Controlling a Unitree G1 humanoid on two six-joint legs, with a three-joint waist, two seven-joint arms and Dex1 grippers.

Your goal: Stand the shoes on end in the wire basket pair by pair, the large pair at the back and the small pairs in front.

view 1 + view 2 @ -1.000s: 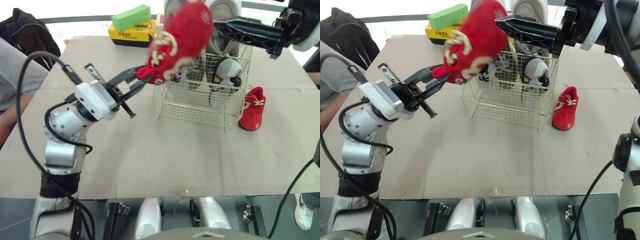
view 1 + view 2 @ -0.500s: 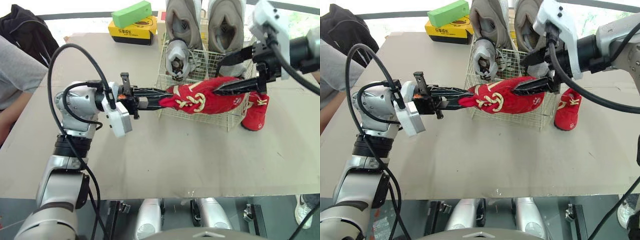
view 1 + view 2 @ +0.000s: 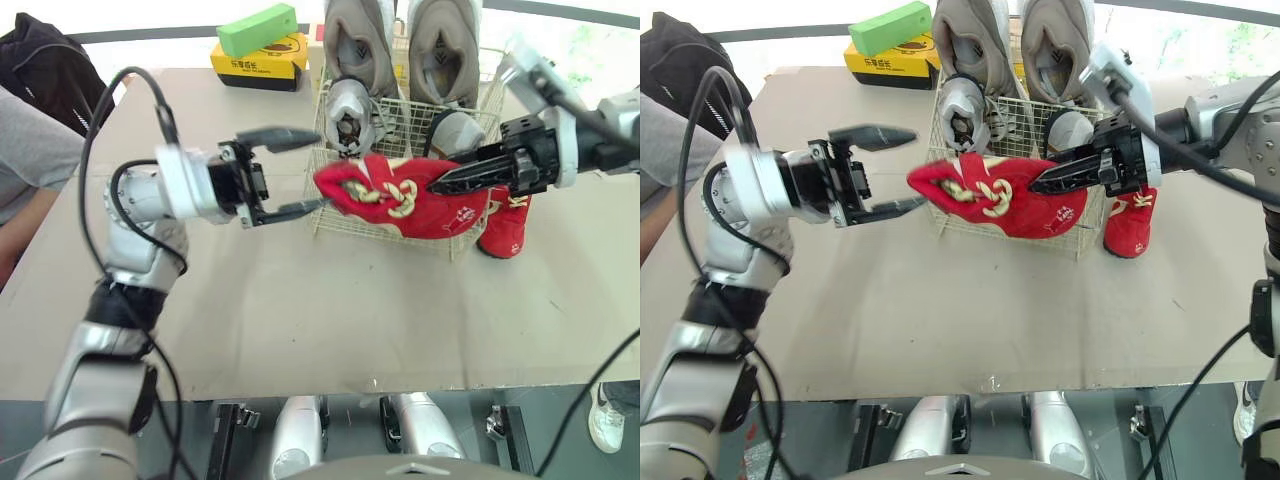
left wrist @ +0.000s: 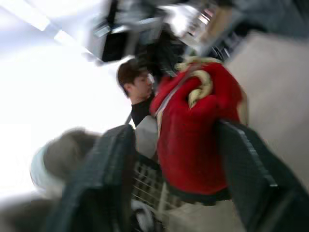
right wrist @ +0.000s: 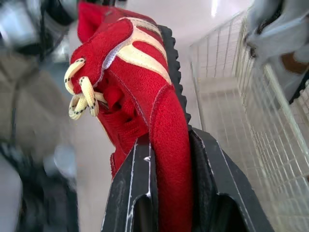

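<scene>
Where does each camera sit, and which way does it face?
Left eye view: on the head, facing forward and down at the wire basket; both arms show.
Right eye view: beside it, same scene; left gripper open, right gripper shut on the red shoe.
Left wrist view: on the left wrist, facing along its fingers to the red shoe.
Right wrist view: on the right wrist, its fingers clamping the red shoe.
All four share the red shoe.

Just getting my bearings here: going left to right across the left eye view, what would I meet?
The black bag → the left gripper → the held red shoe → the other red shoe.
</scene>
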